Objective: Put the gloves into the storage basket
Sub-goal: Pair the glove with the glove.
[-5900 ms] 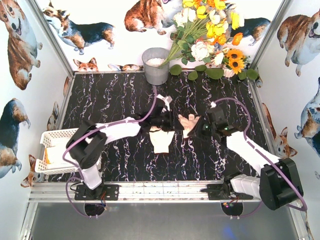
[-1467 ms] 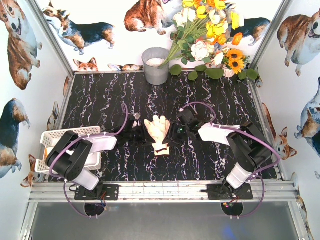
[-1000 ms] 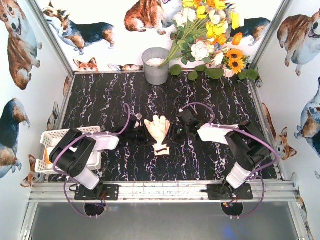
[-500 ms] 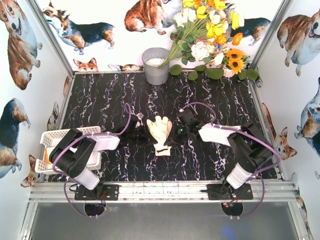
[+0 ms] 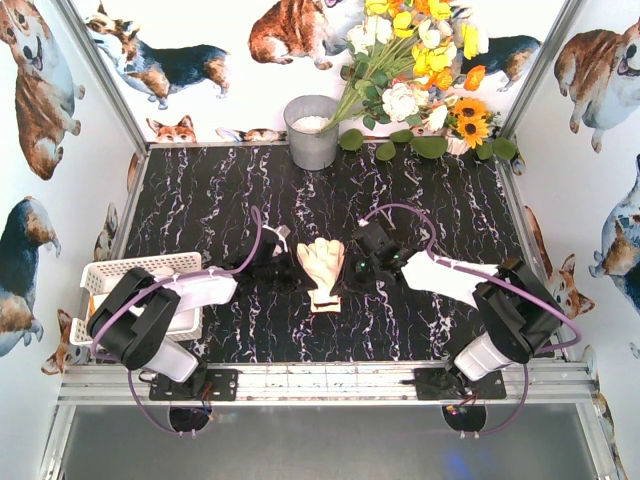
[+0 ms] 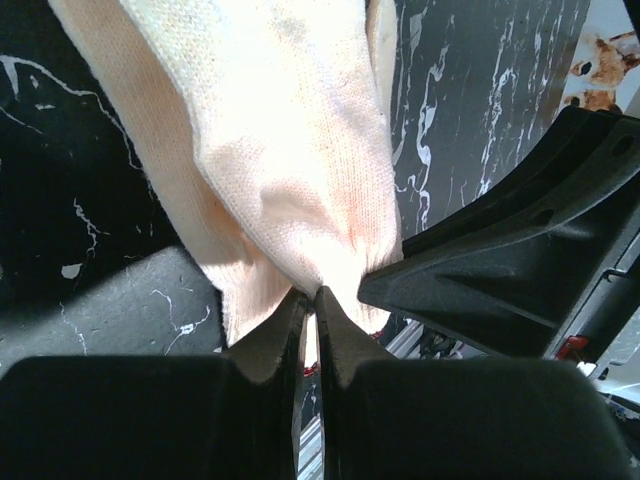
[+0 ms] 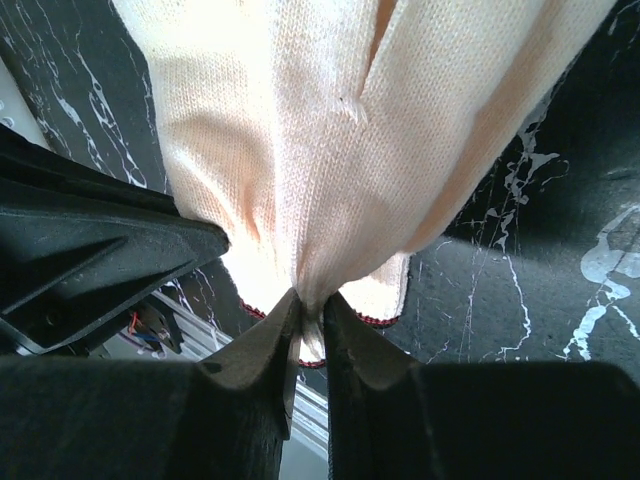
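Note:
A cream glove (image 5: 320,262) with a red-edged cuff lies at the middle of the black marble table, fingers pointing away. My left gripper (image 5: 301,280) comes in from the left and is shut on a fold of the glove (image 6: 290,180) near its cuff, as the left wrist view (image 6: 310,296) shows. My right gripper (image 5: 346,277) comes in from the right and is shut on the same glove (image 7: 330,150), pinching a fold (image 7: 312,306). The white lattice storage basket (image 5: 128,266) stands at the near left edge, partly hidden by my left arm.
A grey metal bucket (image 5: 312,130) stands at the back centre, with a bunch of white and yellow flowers (image 5: 415,70) to its right. Metal frame rails run along the table's sides and near edge (image 5: 320,382).
A few seconds ago the arms were further back with two gloves between them. Over the last second the glove and both shut grippers have shifted slightly to the right.

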You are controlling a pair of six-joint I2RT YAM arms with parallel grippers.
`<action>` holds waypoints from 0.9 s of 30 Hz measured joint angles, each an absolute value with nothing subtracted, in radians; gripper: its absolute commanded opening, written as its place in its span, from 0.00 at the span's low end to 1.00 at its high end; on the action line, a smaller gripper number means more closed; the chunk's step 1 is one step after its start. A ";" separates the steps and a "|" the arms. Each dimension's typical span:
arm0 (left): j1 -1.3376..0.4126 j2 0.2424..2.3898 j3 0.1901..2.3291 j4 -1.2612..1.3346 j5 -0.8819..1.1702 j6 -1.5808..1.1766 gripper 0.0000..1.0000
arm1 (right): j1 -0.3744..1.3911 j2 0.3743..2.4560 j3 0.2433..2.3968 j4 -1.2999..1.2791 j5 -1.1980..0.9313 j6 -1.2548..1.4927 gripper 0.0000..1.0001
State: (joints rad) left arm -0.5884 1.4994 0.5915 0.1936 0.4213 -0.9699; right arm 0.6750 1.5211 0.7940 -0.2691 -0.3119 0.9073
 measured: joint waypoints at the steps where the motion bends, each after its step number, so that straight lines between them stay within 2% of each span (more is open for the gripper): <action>1: -0.589 1.496 0.591 0.187 0.421 -0.966 0.00 | 0.677 1.519 0.794 -0.270 -0.310 0.907 0.16; 14: -0.590 1.519 0.576 0.168 0.406 -0.952 0.00 | 0.693 1.546 0.794 -0.275 -0.300 0.908 0.20; 18: -0.591 1.531 0.568 0.178 0.404 -0.953 0.00 | 0.696 1.547 0.794 -0.285 -0.294 0.907 0.25; 22: -0.591 1.545 0.560 0.183 0.391 -0.953 0.00 | 0.697 1.547 0.794 -0.298 -0.293 0.904 0.37; 27: -0.590 1.552 0.546 0.189 0.375 -0.957 0.00 | 0.697 1.509 0.792 -0.310 -0.293 0.905 0.40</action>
